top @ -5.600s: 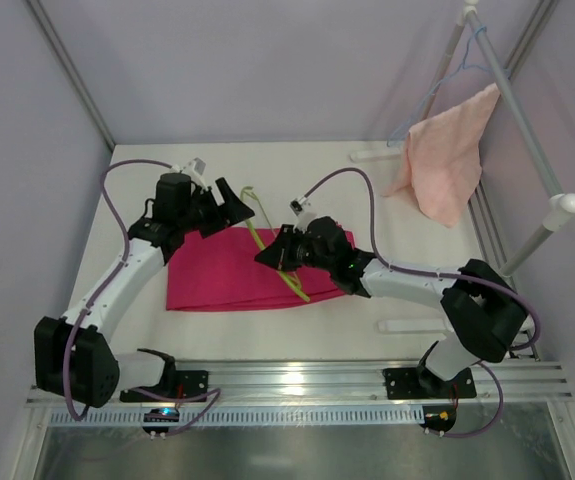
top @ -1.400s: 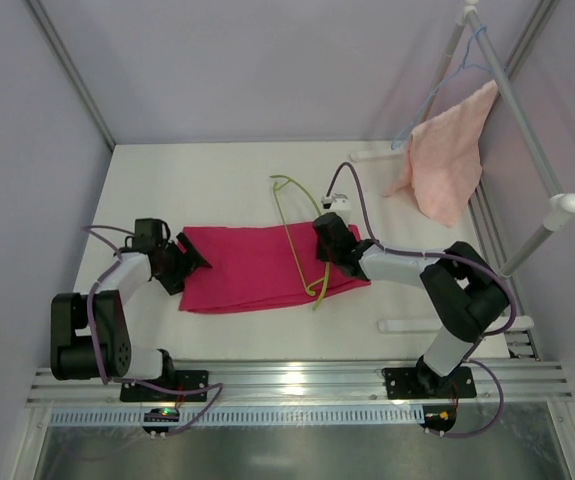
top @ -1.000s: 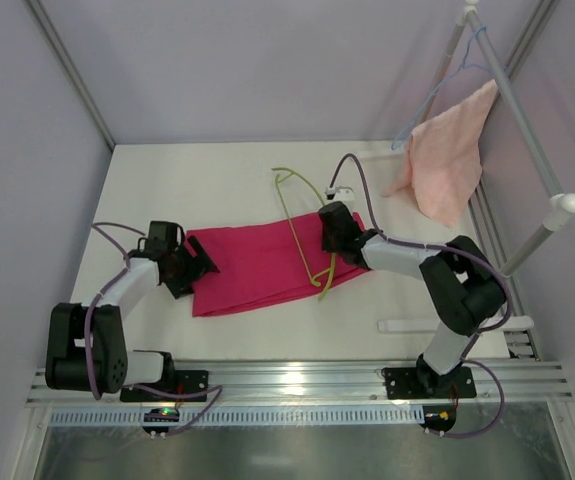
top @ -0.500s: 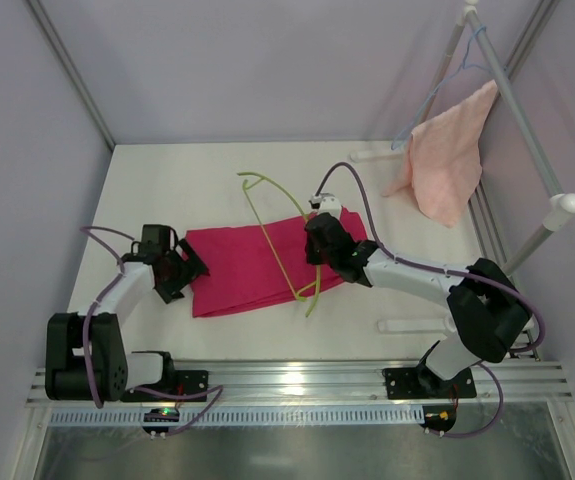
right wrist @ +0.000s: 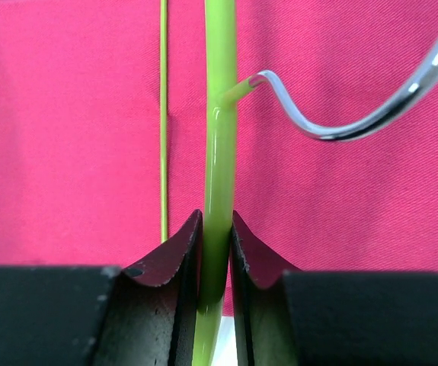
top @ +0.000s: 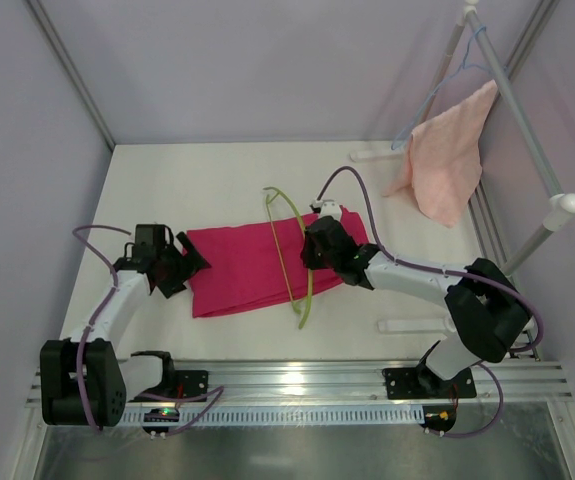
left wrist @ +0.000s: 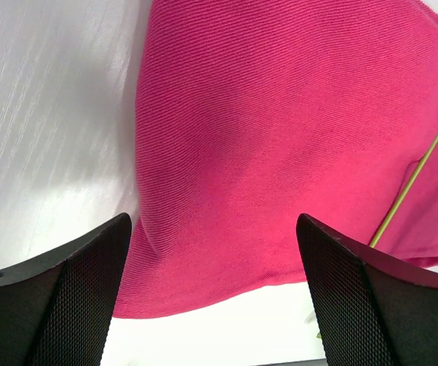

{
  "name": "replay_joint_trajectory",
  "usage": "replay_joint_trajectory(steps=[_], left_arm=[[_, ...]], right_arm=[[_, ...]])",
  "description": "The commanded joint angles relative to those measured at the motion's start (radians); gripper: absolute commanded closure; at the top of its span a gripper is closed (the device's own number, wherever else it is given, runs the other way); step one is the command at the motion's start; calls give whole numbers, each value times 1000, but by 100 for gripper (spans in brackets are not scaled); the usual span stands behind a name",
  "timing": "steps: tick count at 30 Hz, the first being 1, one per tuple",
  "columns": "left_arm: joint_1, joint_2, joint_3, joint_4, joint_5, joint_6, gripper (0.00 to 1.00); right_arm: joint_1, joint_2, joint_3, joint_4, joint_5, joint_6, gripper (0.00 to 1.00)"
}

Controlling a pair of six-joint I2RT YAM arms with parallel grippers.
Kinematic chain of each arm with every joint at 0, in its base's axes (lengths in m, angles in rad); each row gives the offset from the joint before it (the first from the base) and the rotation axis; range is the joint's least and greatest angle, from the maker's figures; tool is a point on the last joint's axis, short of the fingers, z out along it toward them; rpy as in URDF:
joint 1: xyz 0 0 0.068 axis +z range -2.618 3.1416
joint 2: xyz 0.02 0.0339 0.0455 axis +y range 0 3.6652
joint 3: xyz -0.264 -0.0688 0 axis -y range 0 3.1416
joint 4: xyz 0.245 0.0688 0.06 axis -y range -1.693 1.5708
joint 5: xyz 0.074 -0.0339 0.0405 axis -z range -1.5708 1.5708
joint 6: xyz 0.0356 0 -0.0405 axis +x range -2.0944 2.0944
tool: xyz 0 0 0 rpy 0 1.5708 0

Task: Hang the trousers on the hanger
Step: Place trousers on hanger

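Inside the right gripper [right wrist: 215,229], the two fingers [right wrist: 179,263] are pressing together on the thick green bar of the hanger [right wrist: 220,114], just below the spot where its shiny metal hook [right wrist: 340,130] is curling away. The hanger is being held over the middle of the pink trousers [top: 242,265]. Its thin lower bar is showing as a green line on top of the cloth. Over at the left end, the left gripper [left wrist: 212,225] is hanging with its fingers wide apart and is gripping nothing; the trousers' left edge is lying under the gap between them. The trousers are lying flat and folded on the white table [top: 207,180], between the two arms. So the job looks only partly done: the hanger is picked up, but the trousers are not draped over its bar yet, as far as the views are showing. The cloth needs lifting or feeding through the hanger. A pale pink towel [top: 445,160] is hanging on the rail at the far right, well apart from all this.
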Motion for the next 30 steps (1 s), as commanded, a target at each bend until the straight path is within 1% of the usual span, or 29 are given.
replay_joint_trajectory(steps=[1, 6, 9, 12, 14, 16, 19, 23, 24, 25, 26, 27, 30], left_arm=[[4, -19, 14, -7, 19, 15, 11], [4, -7, 2, -1, -1, 18, 11], [6, 2, -4, -9, -42, 14, 11], [6, 17, -22, 2, -76, 7, 12], [4, 34, -32, 10, -84, 1, 14], [4, 46, -49, 17, -90, -2, 17], [6, 48, -65, 27, -96, -13, 22], [4, 33, -87, 22, -131, -39, 24], [4, 27, -90, 16, -166, -46, 29], [6, 19, -99, 11, -185, -54, 32], [6, 13, -102, 8, -215, -66, 33], [7, -4, -104, 5, -228, -71, 36], [6, -44, -102, -24, -256, -86, 41]], right_arm=[[-4, -8, -10, 113, -58, 33, 77], [-3, -20, -29, 164, -67, 42, 77], [-3, -19, -20, 171, -60, 41, 72], [-4, 3, 5, 170, -69, 41, 71], [-3, 14, 13, 173, -72, 50, 86], [-3, 15, 14, 168, -66, 54, 96], [-3, 11, 8, 156, -49, 47, 96], [-12, -5, -4, 141, -40, 31, 96], [-18, -8, -9, 141, -38, 31, 96], [-23, -14, -12, 141, -38, 33, 96], [-26, -15, -17, 142, -41, 33, 96], [-29, -17, -18, 144, -44, 33, 96], [-31, -20, -23, 145, -47, 33, 96]])
